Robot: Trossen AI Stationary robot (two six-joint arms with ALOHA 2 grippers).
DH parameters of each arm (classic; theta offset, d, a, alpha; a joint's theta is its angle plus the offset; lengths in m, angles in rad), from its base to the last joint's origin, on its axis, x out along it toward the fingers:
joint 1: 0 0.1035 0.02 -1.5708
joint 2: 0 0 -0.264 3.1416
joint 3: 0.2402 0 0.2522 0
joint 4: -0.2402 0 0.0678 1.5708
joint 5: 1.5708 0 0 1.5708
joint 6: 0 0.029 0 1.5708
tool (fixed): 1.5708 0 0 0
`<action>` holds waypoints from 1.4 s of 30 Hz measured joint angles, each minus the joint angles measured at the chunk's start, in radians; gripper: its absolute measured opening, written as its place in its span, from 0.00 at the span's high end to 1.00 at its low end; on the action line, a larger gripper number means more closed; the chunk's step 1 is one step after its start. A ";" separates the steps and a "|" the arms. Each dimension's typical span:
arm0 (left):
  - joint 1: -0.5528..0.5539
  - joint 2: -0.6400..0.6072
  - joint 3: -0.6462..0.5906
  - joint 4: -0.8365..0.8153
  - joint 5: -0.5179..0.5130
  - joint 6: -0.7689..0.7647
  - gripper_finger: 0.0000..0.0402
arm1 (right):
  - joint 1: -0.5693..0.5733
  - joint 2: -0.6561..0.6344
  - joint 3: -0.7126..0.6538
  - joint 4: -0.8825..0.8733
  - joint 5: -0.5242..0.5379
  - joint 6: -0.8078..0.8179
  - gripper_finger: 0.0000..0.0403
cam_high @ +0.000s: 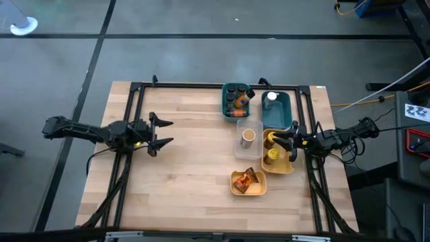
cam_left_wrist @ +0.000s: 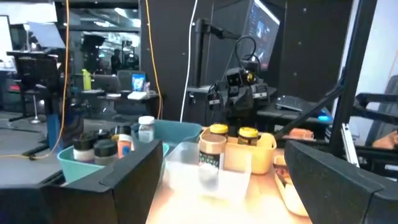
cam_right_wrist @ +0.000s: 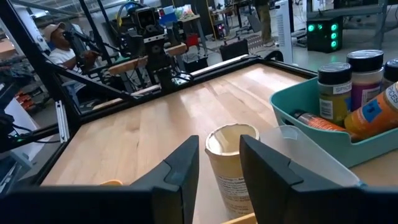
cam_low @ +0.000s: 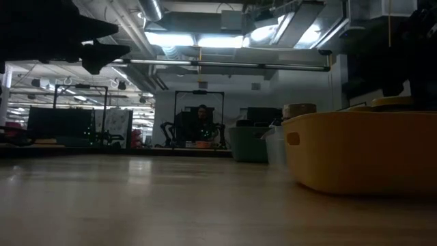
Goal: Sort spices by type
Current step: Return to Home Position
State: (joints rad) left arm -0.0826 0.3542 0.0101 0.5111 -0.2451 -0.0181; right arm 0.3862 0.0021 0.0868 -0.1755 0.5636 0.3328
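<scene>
My left gripper hangs open above bare wood on the table's left half, far from every jar; its wide-spread fingers frame the bins in the left wrist view. My right gripper is open over the larger yellow bin, where yellow-lidded jars stand upright. Past its fingertips a tan-lidded jar stands in the clear bin. Several dark-lidded jars fill one teal bin. A white-lidded bottle stands in the other. Orange-brown packets lie in the small yellow bin.
The five bins cluster on the table's right half, close together. A black frame rail runs round the table's far and side edges. Bare wood stretches from the bins to the left arm. A person sits in the room beyond.
</scene>
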 joint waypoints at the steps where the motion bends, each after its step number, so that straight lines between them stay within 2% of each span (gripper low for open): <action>1: 0.000 -0.029 0.000 -0.034 0.000 0.000 0.20 | 0.000 0.000 0.000 0.000 0.000 0.000 0.71; 9: 0.000 -0.245 0.000 -0.298 -0.001 -0.041 0.20 | 0.000 0.000 0.000 0.001 0.000 0.001 0.71; 15: 0.000 -0.346 0.000 -0.424 -0.001 -0.055 0.20 | 0.000 0.000 0.000 -0.002 0.000 0.001 0.71; 31: 0.000 -0.345 0.000 -0.462 -0.015 -0.017 0.20 | 0.000 0.000 0.003 -0.042 0.005 -0.024 0.71; 42: 0.000 -0.344 0.000 -0.462 -0.016 0.010 0.20 | 0.000 0.000 0.002 -0.046 0.105 -0.103 0.71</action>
State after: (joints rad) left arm -0.0826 0.0105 0.0097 0.0490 -0.2607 -0.0082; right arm 0.3859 0.0023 0.0885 -0.2211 0.6689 0.2299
